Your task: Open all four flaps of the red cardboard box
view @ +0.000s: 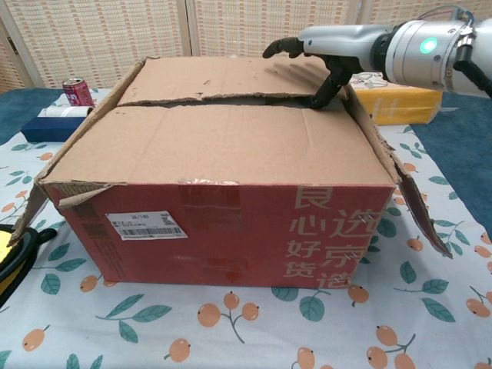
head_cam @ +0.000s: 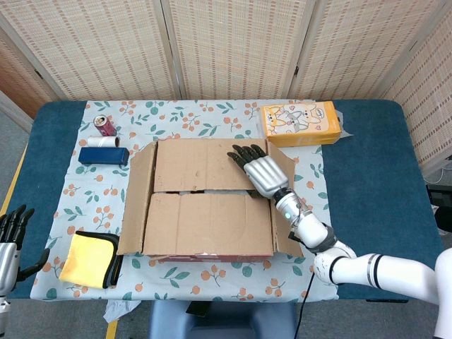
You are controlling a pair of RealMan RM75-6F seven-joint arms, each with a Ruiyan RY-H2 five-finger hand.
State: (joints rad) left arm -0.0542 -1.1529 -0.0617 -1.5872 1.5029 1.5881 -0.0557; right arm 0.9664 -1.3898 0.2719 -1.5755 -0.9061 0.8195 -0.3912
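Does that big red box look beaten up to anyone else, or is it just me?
It does look worn. On the red cardboard box, the top seam between the two closed flaps is ragged and gaping, and the front left corner is torn and peeling.

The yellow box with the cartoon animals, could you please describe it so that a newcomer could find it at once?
Start from the big red cardboard box in the middle of the table. Just beyond its far right corner, past the right hand, lies the flat yellow carton. It alone is orange-yellow with cartoon animals printed on top, unlike the yellow cloth at the near left.
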